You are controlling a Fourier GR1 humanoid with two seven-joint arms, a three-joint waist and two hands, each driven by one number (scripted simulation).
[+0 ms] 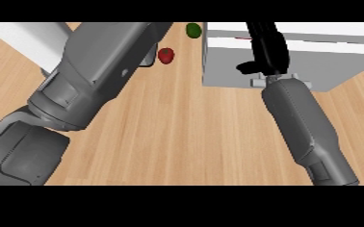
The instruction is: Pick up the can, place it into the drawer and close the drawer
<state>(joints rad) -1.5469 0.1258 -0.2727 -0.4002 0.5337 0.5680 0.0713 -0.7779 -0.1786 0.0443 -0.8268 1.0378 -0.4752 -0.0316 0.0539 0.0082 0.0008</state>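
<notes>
Handling: can likely light, rigid, smooth-walled, slippery; take it round mid-body | right hand (265,48) above drawer (227,69), open or clamped: cannot tell | can unseen

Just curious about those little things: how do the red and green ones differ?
The red item is dark red, the green item dark green. The red one lies beside the left forearm; the green one sits farther back, by the drawer unit's corner. Both are small and rounded.
</notes>
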